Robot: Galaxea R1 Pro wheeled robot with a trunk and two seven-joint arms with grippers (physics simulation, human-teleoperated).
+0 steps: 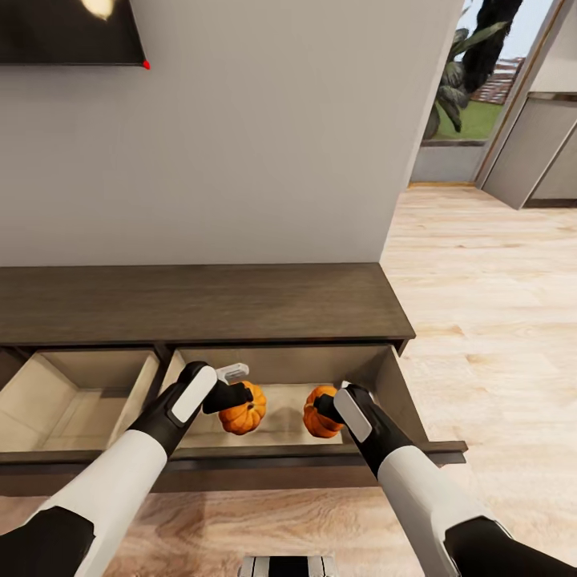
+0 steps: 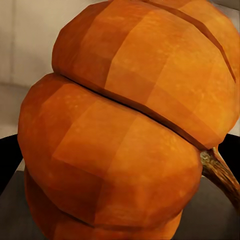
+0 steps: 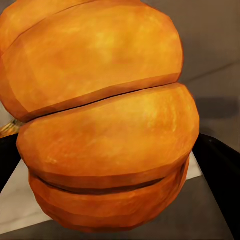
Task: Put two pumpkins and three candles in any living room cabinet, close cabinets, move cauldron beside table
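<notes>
a: any readable labels?
b: can't make out any writing.
a: pumpkins?
b: two. left gripper clamps the left pumpkin, right gripper clamps the right pumpkin. both held over the right open drawer of the cabinet.
a: drawers?
b: two open, side by side.

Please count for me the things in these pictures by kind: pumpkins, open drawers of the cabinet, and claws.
Pumpkins: 2, one at the left claw, one at the right claw
Open drawers: 2, left and right
Claws: 2
Total: 6
</notes>
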